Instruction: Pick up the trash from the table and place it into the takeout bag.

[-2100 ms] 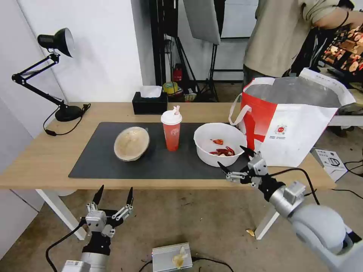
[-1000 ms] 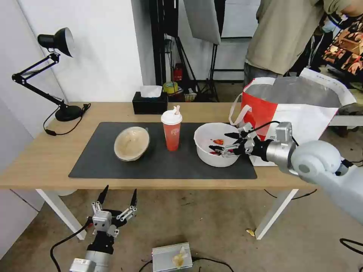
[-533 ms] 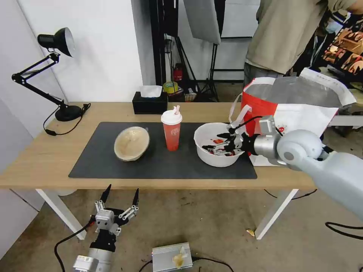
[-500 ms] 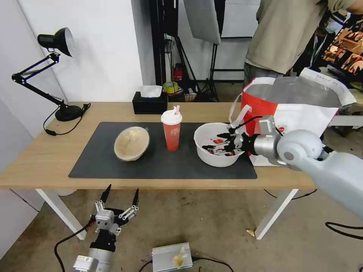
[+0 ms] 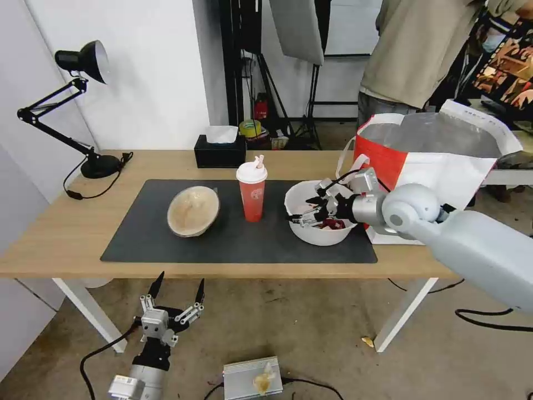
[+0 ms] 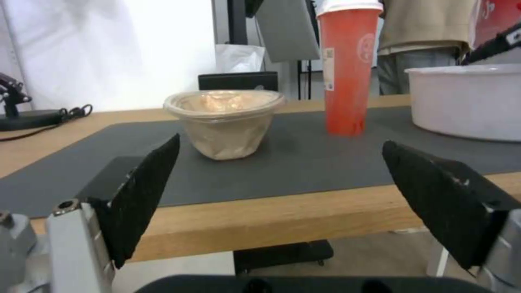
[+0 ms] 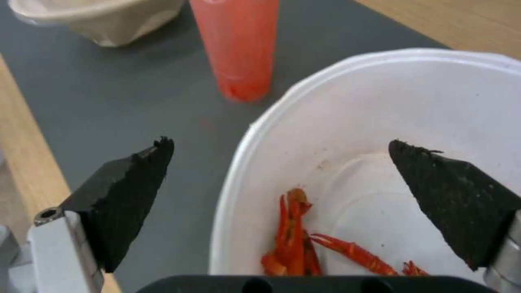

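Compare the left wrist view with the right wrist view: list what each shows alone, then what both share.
Left wrist alone: the black tissue box and the open left gripper.
Right wrist alone: red food scraps inside the white bowl, with the open right gripper straddling its rim.
Both: the white bowl, red cup, beige bowl and grey mat.

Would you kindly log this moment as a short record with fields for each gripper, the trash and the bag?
right gripper: open, straddling the left rim of the white bowl
left gripper: open, low, in front of the table
red cup: upright on the mat
beige bowl: on the mat
takeout bag: open, right of the white bowl
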Controlling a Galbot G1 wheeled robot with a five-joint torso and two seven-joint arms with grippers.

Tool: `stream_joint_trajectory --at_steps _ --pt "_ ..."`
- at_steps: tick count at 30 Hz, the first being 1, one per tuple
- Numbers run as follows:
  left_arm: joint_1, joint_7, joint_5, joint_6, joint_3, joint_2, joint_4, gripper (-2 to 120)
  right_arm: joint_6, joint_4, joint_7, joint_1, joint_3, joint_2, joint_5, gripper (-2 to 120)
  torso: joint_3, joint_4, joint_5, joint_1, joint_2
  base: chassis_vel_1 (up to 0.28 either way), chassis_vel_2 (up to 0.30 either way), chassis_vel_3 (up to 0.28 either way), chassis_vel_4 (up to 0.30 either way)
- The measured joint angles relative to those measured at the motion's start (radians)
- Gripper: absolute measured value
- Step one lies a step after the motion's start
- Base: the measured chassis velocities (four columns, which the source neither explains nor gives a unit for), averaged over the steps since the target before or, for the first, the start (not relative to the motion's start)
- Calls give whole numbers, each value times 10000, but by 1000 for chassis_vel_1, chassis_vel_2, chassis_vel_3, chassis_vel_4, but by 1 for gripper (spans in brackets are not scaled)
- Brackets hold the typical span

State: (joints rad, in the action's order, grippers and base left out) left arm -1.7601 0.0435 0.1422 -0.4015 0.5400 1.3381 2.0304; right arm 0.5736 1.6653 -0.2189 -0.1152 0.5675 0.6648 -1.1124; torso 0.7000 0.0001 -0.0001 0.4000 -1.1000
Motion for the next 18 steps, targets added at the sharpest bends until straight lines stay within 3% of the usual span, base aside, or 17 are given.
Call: stream_joint_trajectory --at_steps 18 --pt "131 1 14 -50 19 27 -181 100 -43 -381 42 -278 24 388 402 100 0 -1 0 0 0 0 0 0 0"
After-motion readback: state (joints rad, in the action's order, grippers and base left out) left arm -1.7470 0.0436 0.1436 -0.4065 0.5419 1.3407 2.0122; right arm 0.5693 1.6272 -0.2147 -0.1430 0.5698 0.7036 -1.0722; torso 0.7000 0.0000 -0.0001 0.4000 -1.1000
